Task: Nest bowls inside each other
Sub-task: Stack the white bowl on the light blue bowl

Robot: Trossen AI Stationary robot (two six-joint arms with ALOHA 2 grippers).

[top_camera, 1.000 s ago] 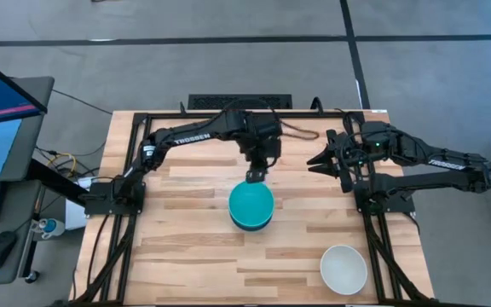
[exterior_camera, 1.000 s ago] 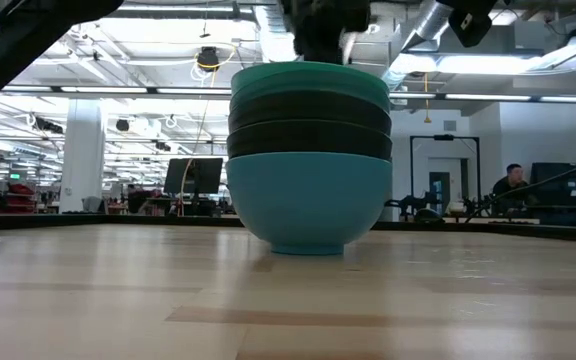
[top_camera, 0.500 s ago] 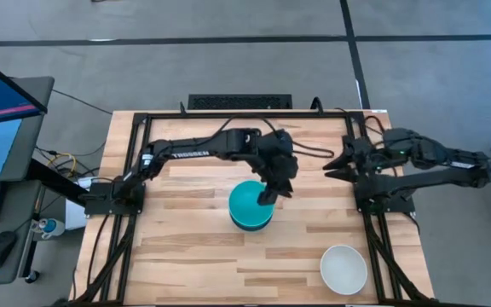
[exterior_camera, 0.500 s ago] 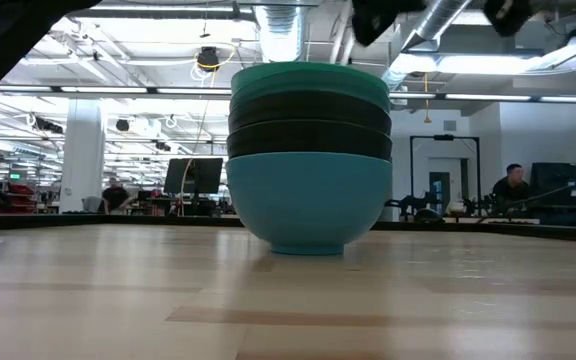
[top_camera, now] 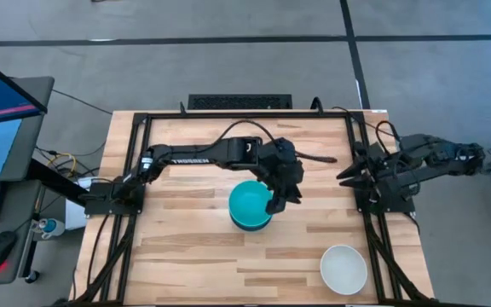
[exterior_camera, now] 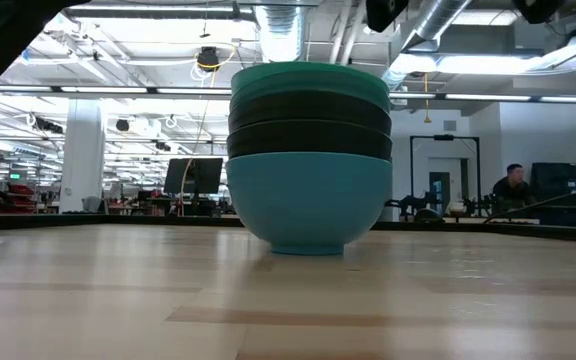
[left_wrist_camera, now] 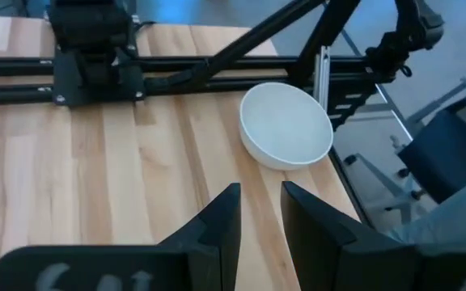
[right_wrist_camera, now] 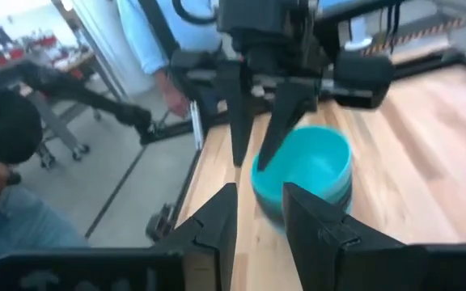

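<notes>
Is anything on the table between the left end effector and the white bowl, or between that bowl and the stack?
Nothing visible. The left end effector hangs open and empty at the stack's right edge. Only bare table lies between it and the white bowl, and between that bowl and the stack.

The stack (exterior_camera: 308, 155) showed turquoise on top, two black bowls, sky-blue at bottom. The lone bowl (top_camera: 343, 268) was white; the table (top_camera: 186, 256) pale striped wood.

Pale planked wooden table (top_camera: 194, 247), smooth matt bowls (exterior_camera: 309, 160), smooth white bowl (left_wrist_camera: 286, 125)
</notes>
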